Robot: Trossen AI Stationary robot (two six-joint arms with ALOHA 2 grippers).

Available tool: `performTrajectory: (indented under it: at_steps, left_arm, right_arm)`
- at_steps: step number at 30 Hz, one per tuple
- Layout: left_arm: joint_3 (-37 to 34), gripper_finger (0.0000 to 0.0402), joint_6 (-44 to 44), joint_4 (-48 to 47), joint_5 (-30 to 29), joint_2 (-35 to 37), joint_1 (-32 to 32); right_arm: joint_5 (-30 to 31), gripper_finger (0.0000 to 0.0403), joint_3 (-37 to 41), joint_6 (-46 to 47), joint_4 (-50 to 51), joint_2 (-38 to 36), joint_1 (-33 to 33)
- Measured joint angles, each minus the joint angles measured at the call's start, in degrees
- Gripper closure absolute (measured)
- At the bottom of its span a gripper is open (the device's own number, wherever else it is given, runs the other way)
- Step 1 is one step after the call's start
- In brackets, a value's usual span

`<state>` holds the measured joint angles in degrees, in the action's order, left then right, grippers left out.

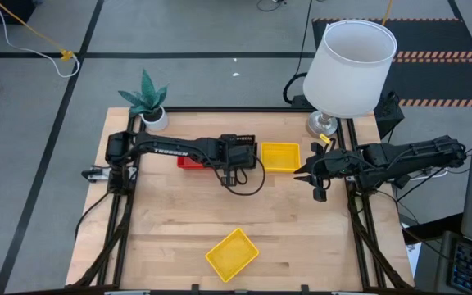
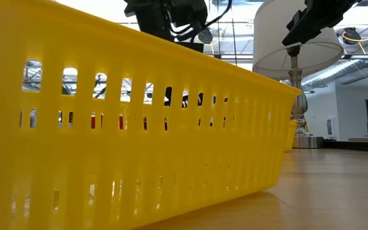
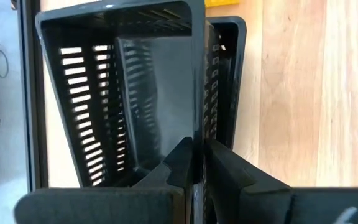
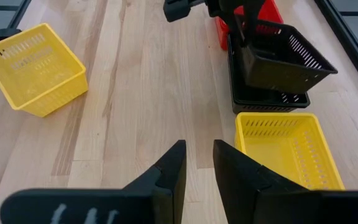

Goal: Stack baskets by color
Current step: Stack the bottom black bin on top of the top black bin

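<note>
The left claw [image 4: 244, 28] pinches the thin wall of a light, stiff black basket [image 4: 284, 62], tilted above the black stack [image 4: 260, 99] mid-table, while the right claw [image 4: 197, 168] waits empty, slightly spread.

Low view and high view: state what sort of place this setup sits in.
Probably a robotics lab or workshop, not a home. The wooden table stands on a taped grey floor with loose cables, and exposed ceiling ducts show behind the lamp.
</note>
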<state>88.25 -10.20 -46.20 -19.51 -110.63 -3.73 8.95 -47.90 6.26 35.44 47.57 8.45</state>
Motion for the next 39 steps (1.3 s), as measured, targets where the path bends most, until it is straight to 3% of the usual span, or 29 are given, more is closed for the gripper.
performTrajectory:
  at_steps: [5, 13, 18, 21, 24, 28, 34, 39]
  left_arm:
    - [0.0, 0.0341, 0.3, -0.1, 0.0, 0.0, 0.0]
    - [0.0, 0.0241, 0.8, 1.0, 0.0, 0.3, 0.6]
    - [0.3, 0.0212, 3.7, 0.9, 0.0, 3.3, 2.9]
    - [0.4, 0.0217, 6.7, 0.6, 0.0, 6.6, 5.0]
    - [0.4, 0.0233, 8.5, 1.2, -0.1, 10.1, 8.1]
    - [-2.8, 0.0260, 7.4, 5.9, -1.7, 14.6, 12.0]
    - [-14.3, 0.0291, 9.2, 8.7, -7.0, 24.1, 13.9]
    - [-26.0, 0.0303, 11.2, 14.6, -7.5, 33.5, 12.6]
  right_arm:
    - [0.0, 0.0330, 0.0, 0.0, 0.0, 0.0, 0.0]
    - [0.0, 0.0330, 0.0, 0.1, 0.0, 0.0, 0.0]
    - [0.0, 0.0330, 0.0, 0.1, -0.3, 0.0, 0.0]
    - [0.4, 0.0330, 0.1, 0.1, -3.1, 0.7, 0.0]
    - [1.7, 0.0330, 2.2, -0.5, -13.0, 3.1, -0.1]
    - [1.4, 0.0330, 3.7, -3.8, -23.7, 11.5, -0.9]
    - [1.3, 0.0330, 3.2, -6.5, -34.5, 25.9, -4.9]
    - [-0.7, 0.0340, -0.2, -10.1, -38.1, 35.4, -8.5]
